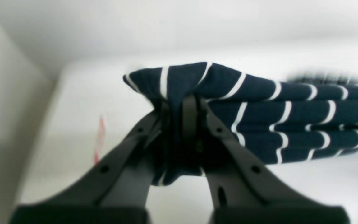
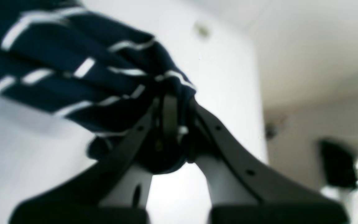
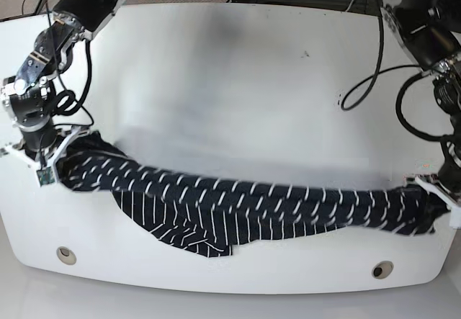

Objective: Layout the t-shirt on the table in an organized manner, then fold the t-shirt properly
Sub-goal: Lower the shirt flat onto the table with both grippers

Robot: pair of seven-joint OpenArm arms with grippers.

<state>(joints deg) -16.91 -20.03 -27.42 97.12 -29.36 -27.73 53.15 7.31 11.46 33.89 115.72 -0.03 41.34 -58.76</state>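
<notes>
Two grippers pinch the t-shirt (image 3: 238,204) at opposite ends, stretching it into a long bunched band across the lower part of the table (image 3: 238,81) in the base view. The left gripper (image 1: 182,105), at that view's right edge, has its fingers clamped on a gathered corner of striped cloth; the right gripper (image 2: 169,102), at the left edge, is likewise clamped on a wad of fabric. A loose flap sags toward the near table edge at lower centre. The likely trouble is that each grip holds several layers, so spreading may leave the shirt twisted, or thin cloth could slip from one pinch if the arms pull further apart.
</notes>
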